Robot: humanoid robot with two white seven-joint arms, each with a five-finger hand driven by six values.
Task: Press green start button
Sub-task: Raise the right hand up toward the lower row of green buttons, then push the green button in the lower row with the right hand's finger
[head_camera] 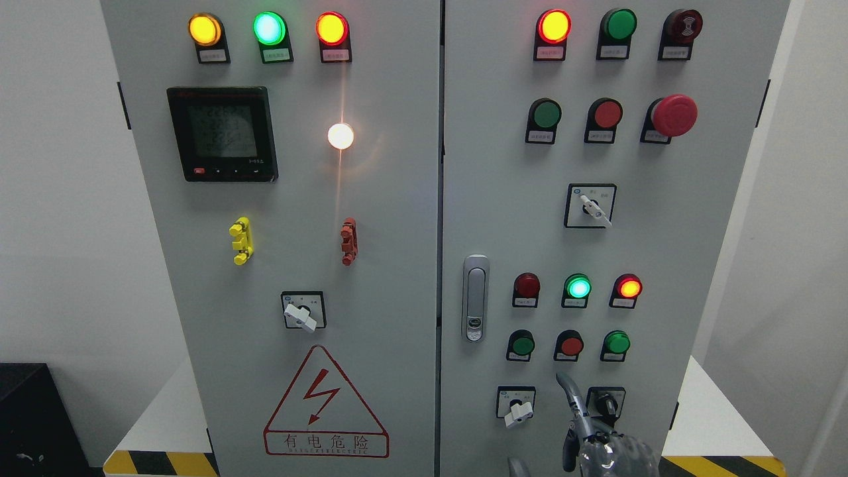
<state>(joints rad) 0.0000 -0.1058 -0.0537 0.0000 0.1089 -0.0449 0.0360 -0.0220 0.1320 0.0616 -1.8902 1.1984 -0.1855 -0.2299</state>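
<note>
The grey control cabinet carries several green buttons on its right door: one in the upper row [547, 114] and two in the lower row, at the left [523, 344] and at the right [617, 342], with a red button [570, 344] between them. My right hand [583, 430] comes up from the bottom edge, right of the middle. Its index finger [568, 387] is stretched upward and ends just below the lower red button, apart from the panel buttons. The hand holds nothing. The left arm is out of view.
Rotary switches sit beside the hand at the left [517, 407] and right [605, 402]. A lit green lamp [578, 287] and a lit red lamp [628, 287] are above the lower buttons. A door handle [475, 298] and a red emergency stop [674, 114] stand out from the panel.
</note>
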